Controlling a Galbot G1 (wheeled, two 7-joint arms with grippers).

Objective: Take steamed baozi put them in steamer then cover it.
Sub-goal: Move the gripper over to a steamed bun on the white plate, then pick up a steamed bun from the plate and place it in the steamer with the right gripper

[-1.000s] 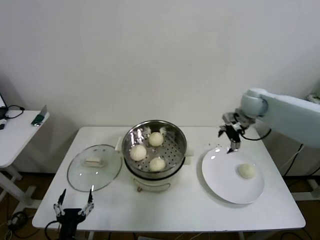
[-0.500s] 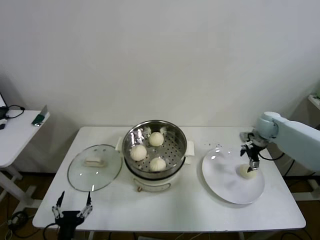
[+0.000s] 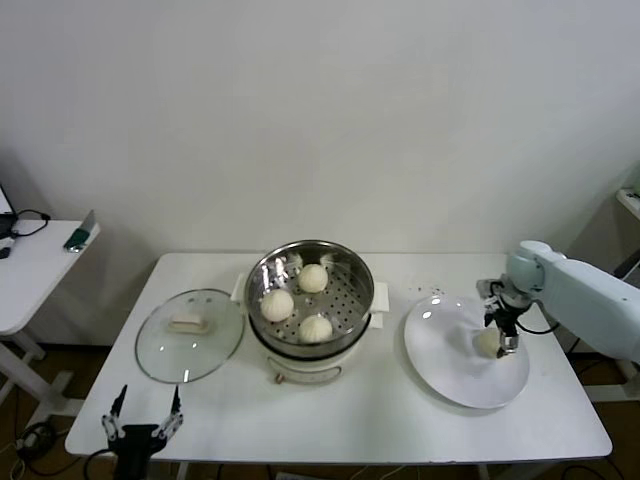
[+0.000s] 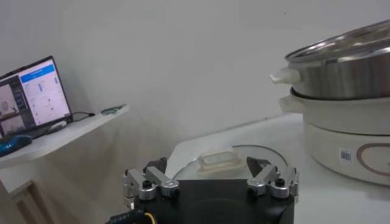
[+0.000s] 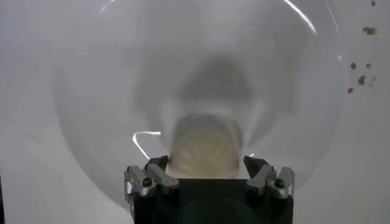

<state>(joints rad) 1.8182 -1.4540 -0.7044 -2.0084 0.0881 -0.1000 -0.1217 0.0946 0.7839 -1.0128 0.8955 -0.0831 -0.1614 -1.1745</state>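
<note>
Three steamed baozi [image 3: 297,300] already sit in the steamer [image 3: 310,295]; the fourth bun [image 3: 487,342] lies on the white plate [image 3: 450,365], between the spread fingers of the right tool [image 3: 505,335], not yet gripped. The cover [image 3: 188,334] rests on the tabletop [image 3: 380,410] beside the steamer, awaiting placement. The left tool [image 3: 140,418] hangs spread and idle above the tabletop's near edge.

white table [image 3: 400,420]: cover [image 3: 189,335], steamer [image 3: 310,300], plate [image 3: 450,370].

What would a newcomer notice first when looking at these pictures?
Probably the shiny steamer at the table's middle, uncovered, with three steamed baozi on its perforated tray. Next, the right gripper, open, down over the last bun on the white plate. The cover lies on the table left of the steamer.
</note>
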